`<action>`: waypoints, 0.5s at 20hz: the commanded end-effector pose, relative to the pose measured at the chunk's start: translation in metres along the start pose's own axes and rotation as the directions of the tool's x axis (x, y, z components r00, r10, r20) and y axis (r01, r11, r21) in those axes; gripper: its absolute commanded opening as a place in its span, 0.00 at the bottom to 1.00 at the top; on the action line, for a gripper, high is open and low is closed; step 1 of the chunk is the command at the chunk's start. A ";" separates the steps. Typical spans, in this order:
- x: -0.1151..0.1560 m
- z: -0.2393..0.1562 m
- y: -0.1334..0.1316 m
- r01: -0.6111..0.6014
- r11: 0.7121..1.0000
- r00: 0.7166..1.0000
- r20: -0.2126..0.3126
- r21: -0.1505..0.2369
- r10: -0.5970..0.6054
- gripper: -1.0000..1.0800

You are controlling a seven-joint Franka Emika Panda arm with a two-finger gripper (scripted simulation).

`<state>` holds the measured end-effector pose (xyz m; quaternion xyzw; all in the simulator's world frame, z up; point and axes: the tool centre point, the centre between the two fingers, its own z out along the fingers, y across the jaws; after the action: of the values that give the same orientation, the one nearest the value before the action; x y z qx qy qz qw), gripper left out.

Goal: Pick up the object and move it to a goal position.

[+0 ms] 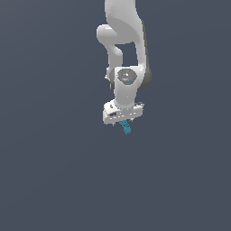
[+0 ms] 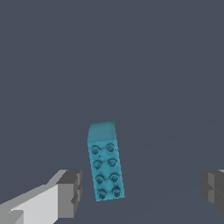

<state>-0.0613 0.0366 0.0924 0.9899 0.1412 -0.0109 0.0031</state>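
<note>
One teal studded brick (image 2: 105,162) lies between the wide-open gripper (image 2: 142,192) fingers (image 2: 70,192), touching neither.

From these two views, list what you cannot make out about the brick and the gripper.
- Exterior view: the teal brick is too small to show its studs, and the gripper body hides its fingers and part of the brick.
- Wrist view: the brick lies between the fingers, untouched; the picture's edges cut off both fingers.
- Neither view shows a goal marker.
- The plain grey ground gives no cue to the gripper's height above the brick.
</note>
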 end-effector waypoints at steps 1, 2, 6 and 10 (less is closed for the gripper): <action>-0.006 0.008 -0.010 0.053 0.999 0.999 -0.009 0.000 -0.053 0.96; -0.008 0.010 -0.013 0.069 0.998 0.998 -0.011 0.000 -0.069 0.96; -0.014 0.017 -0.022 0.119 0.993 0.993 -0.019 0.000 -0.119 0.96; -0.017 0.020 -0.026 0.140 0.990 0.990 -0.022 0.000 -0.140 0.96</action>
<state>-0.0838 0.0556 0.0732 0.9785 0.2062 -0.0011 0.0002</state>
